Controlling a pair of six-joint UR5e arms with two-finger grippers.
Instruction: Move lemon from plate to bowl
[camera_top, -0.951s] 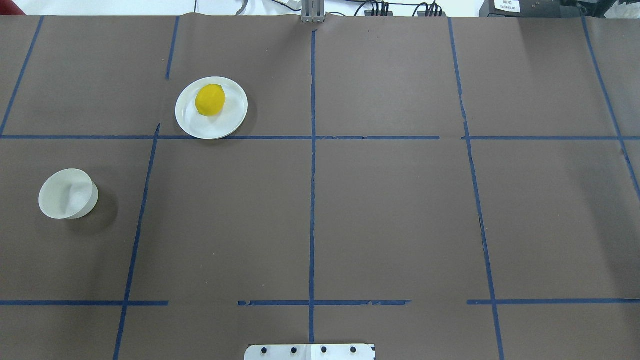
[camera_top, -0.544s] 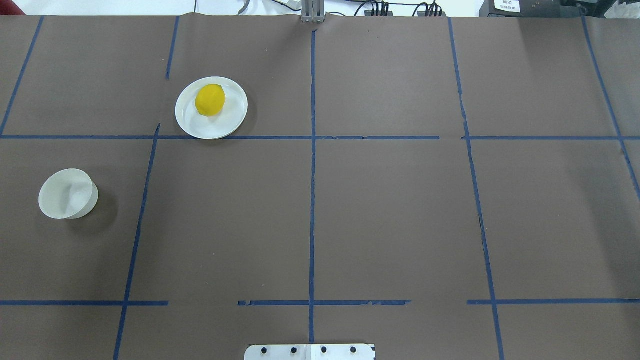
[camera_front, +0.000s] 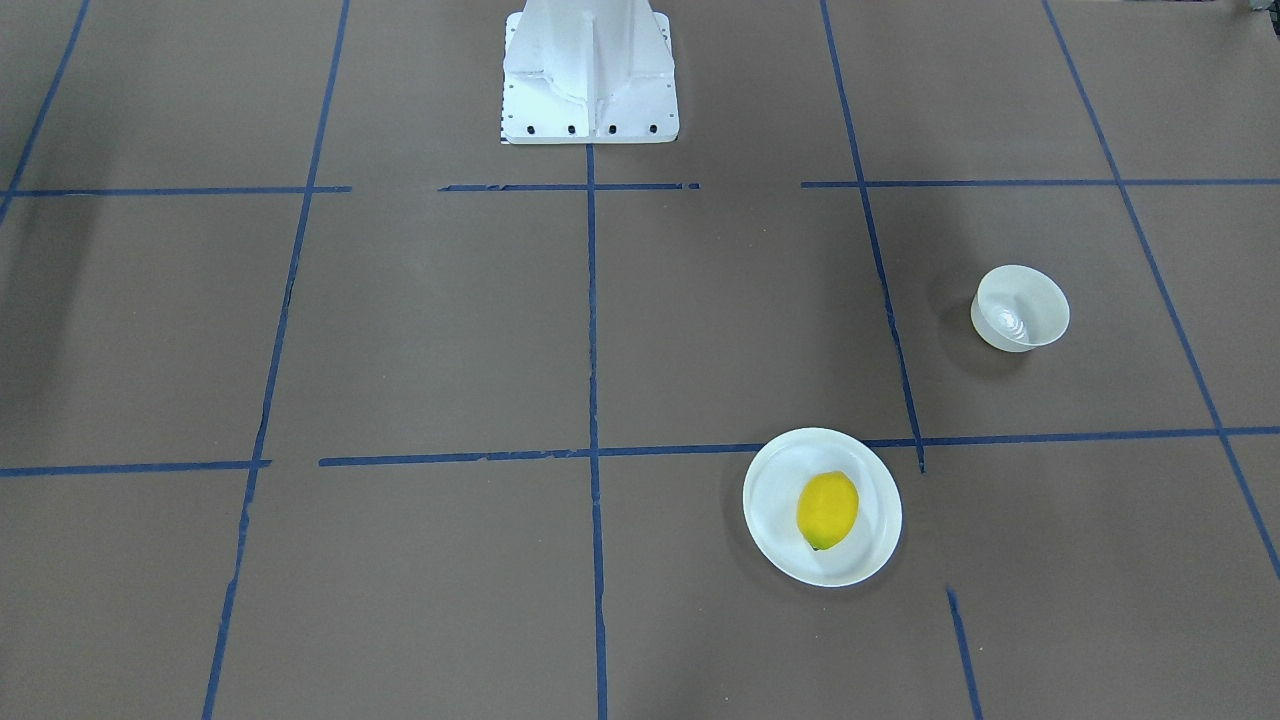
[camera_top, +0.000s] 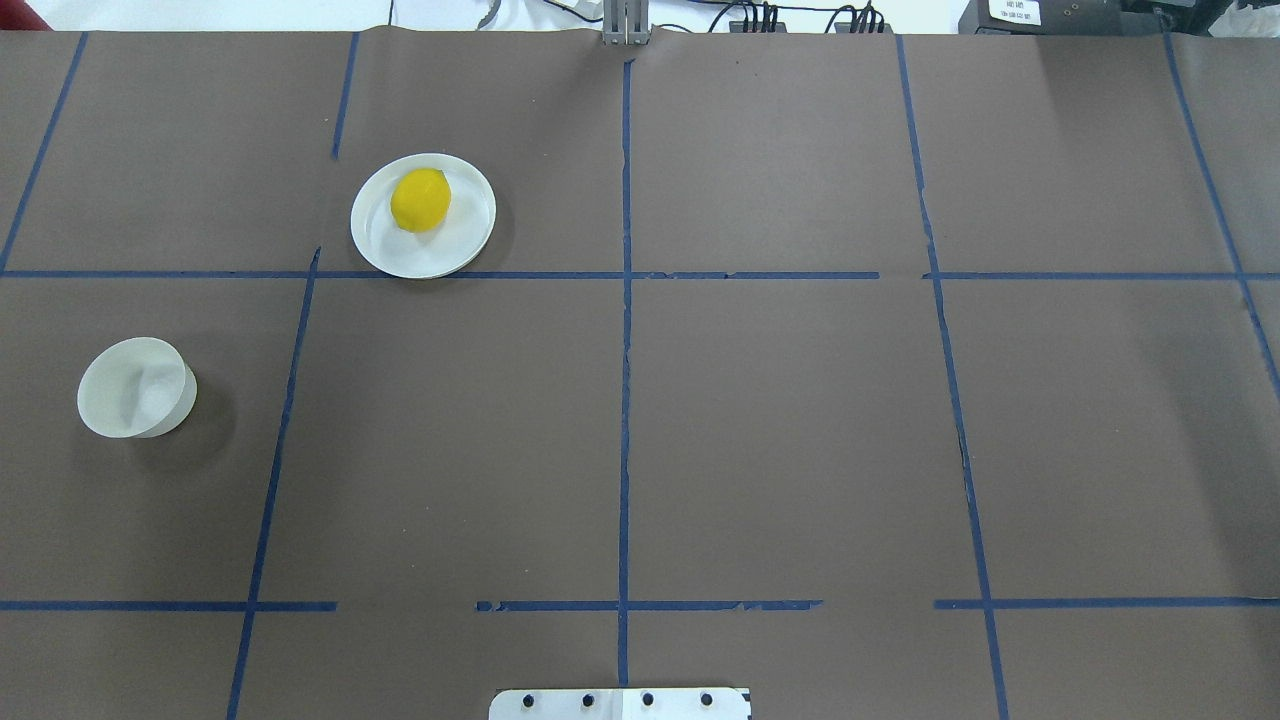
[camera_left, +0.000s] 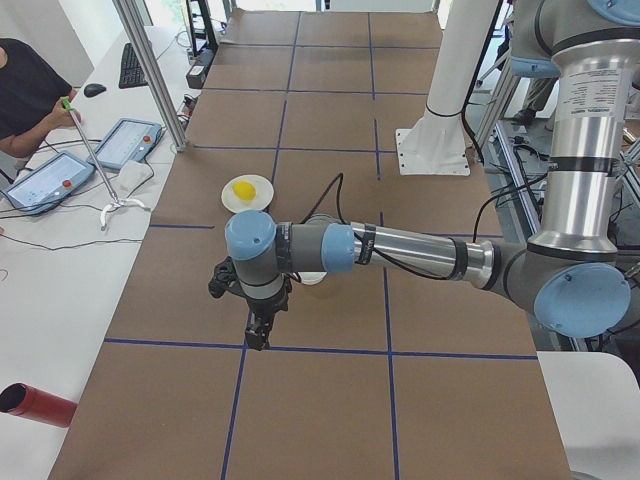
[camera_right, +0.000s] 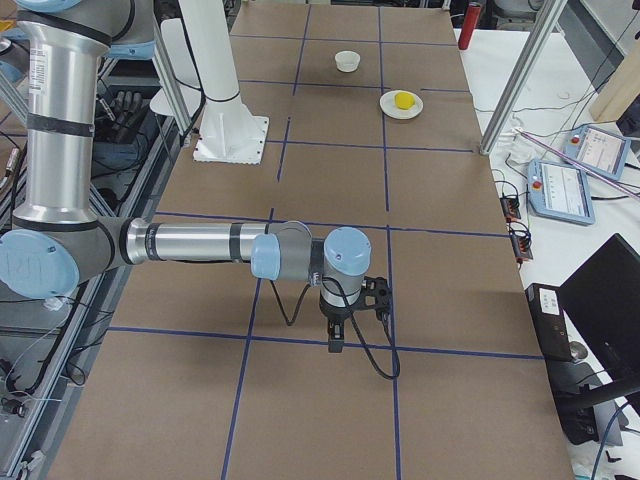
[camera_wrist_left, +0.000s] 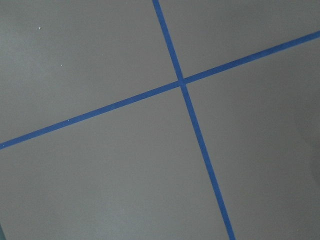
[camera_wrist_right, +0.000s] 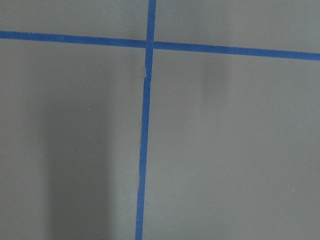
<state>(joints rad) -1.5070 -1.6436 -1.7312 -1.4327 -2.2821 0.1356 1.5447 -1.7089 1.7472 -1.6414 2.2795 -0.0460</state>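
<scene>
The left gripper (camera_left: 258, 330) and right gripper (camera_right: 336, 340) hang point-down over opposite ends of the table (camera_top: 780, 420). They show only from the side, so I cannot tell if either is open or closed. The lemon (camera_top: 420, 200), bright yellow and oval with a greenish tip, lies on the plate (camera_top: 440, 252), well apart from the bowl (camera_top: 188, 392). In the left side view the left arm hides most of the bowl, and the wrist cameras show only paper and tape (camera_wrist_left: 182, 82).

Yellow lemon (camera_top: 420, 200) on white plate (camera_top: 385, 245) (bowl (camera_top: 135, 390) well apart)
</scene>
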